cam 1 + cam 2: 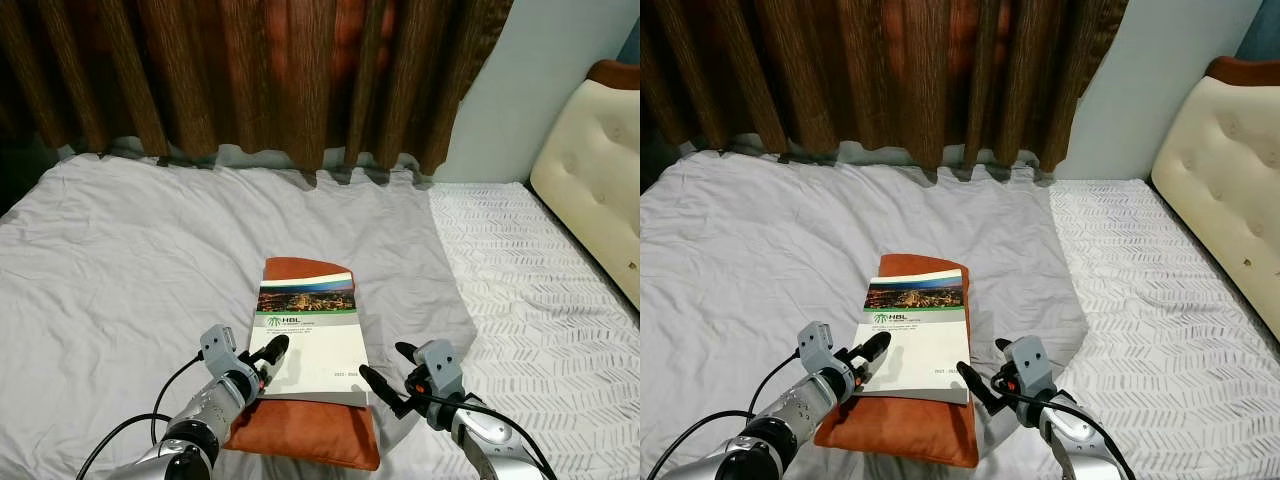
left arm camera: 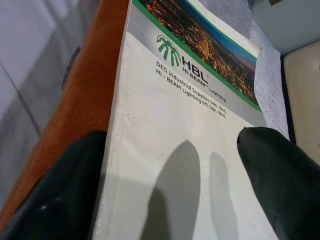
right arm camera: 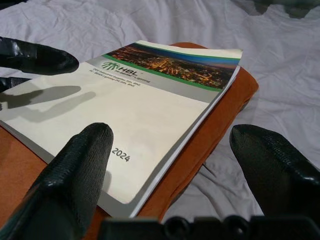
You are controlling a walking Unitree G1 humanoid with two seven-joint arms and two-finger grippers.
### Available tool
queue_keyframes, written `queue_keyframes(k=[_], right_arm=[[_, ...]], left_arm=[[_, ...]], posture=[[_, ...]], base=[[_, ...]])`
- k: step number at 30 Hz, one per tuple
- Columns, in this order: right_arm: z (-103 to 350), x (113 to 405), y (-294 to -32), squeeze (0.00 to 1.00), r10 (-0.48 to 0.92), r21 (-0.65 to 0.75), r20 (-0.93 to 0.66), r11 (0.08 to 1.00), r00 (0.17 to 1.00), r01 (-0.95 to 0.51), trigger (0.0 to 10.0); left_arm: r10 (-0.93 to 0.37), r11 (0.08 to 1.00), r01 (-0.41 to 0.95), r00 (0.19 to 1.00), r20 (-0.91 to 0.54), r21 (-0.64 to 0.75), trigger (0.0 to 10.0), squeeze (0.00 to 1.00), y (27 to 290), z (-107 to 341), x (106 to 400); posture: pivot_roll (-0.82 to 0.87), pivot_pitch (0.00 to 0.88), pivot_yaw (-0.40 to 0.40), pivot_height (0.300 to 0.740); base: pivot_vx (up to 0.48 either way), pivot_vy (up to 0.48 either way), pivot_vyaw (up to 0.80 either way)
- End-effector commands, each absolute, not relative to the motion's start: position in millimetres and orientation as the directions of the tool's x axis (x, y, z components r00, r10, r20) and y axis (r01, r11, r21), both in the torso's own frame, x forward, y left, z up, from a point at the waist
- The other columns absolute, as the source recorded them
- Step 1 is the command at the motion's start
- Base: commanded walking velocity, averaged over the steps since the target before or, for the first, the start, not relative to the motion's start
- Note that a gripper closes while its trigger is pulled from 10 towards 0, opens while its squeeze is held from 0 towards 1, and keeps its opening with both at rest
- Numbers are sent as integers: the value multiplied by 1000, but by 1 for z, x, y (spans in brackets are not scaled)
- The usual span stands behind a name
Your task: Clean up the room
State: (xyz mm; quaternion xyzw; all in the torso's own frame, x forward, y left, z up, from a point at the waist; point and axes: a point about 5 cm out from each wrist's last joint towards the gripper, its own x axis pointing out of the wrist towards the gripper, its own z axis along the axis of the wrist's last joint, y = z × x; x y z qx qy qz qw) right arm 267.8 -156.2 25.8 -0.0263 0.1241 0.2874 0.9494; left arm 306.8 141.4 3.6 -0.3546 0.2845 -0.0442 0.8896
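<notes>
A white catalogue (image 1: 310,335) with a city photo and green stripe lies flat on an orange cushion (image 1: 305,437), which rests on the grey bedsheet (image 1: 120,260). My left gripper (image 1: 268,358) is open at the catalogue's near left edge, its fingers straddling that edge with the cover (image 2: 190,125) between them and the cushion (image 2: 75,110) to one side. My right gripper (image 1: 383,362) is open at the catalogue's near right corner. In the right wrist view one finger hangs over the cover (image 3: 140,95), the other past the cushion's side (image 3: 220,115).
Brown curtains (image 1: 250,80) hang along the far side of the bed. A white patterned cover (image 1: 540,290) spreads over the right part. A cream padded headboard (image 1: 595,170) stands at the far right, beside a pale wall (image 1: 530,80).
</notes>
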Motion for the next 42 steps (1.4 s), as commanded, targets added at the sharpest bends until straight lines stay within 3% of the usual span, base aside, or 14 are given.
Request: queue_keyframes(k=[1, 2, 3, 4, 18, 28, 31, 32, 34, 35, 37, 39, 40, 42], right_arm=[[24, 268, -160, 0, 539, 20, -272, 831, 797, -555, 10000], [25, 268, -160, 0, 539, 20, -273, 832, 797, -555, 10000], [25, 268, -160, 0, 539, 20, -273, 832, 797, -555, 10000], [25, 268, -162, 0, 537, 18, -275, 832, 798, -554, 10000], [24, 266, -168, 0, 533, 10, -292, 832, 794, -554, 10000], [21, 265, -165, 0, 526, 26, -290, 840, 800, -542, 10000], [22, 266, -165, 0, 515, 20, -285, 847, 808, -532, 10000], [25, 270, -168, 0, 488, 2, -265, 863, 832, -505, 10000], [25, 270, -168, 0, 488, 2, -265, 863, 832, -505, 10000], [34, 278, -175, 0, 400, -37, -219, 908, 890, -417, 10000], [37, 281, -179, 0, 356, -53, -199, 927, 913, -372, 10000], [48, 289, -200, 0, 154, -132, -136, 976, 979, -172, 10000], [48, 289, -200, 0, 154, -132, -136, 976, 979, -172, 10000], [56, 286, -206, 0, 110, -129, -77, 985, 991, -119, 10000]], left_arm=[[-303, 744, -121, 816, -493, -657, 4078, 0, 133, 3, 306], [-303, 744, -121, 815, -494, -657, 2980, 0, 133, 2, 306], [-303, 744, -121, 815, -494, -657, 2980, 0, 133, 2, 306], [-301, 741, -126, 815, -495, -660, 0, 0, 133, 2, 305], [-253, 740, -167, 828, -500, -651, 0, 0, 141, -2, 303], [-201, 853, -4, 920, -336, -522, 0, 0, 176, 30, 325], [-172, 897, 47, 953, -249, -440, 0, 0, 186, 47, 334], [-176, 926, 110, 972, -153, -361, 0, 0, 187, 65, 341], [-176, 926, 110, 972, -153, -361, 0, 0, 187, 65, 341], [-192, 953, 175, 980, -45, -248, 0, 0, 180, 82, 343], [-200, 960, 196, 980, -2, -200, 0, 0, 176, 89, 342], [-247, 960, 260, 961, 125, -102, 0, 0, 156, 110, 330], [-247, 960, 260, 961, 125, -102, 0, 0, 156, 110, 330], [-334, 942, 329, 925, 180, 61, 0, 0, 131, 118, 308]], posture=[[-77, 0, -54, 740], [-77, 0, -54, 740], [-77, 0, -54, 740], [-82, 0, -58, 740], [-95, 0, -64, 740], [-69, 0, -48, 740], [-54, 0, -51, 740], [-43, 0, -52, 740], [-43, 0, -52, 740], [-25, 0, -49, 740], [-25, 0, -49, 740], [-3, 0, -44, 740], [-3, 0, -44, 740], [13, 0, -37, 740]], base=[[0, 0, 0], [0, 0, 0], [0, 0, 0], [0, 0, 0], [0, 0, 0], [0, 0, 0], [0, 0, 0], [0, 0, 0], [0, 0, 0], [0, 0, 0], [0, 0, 0], [0, 0, 0], [0, 0, 0], [0, 0, 0]])
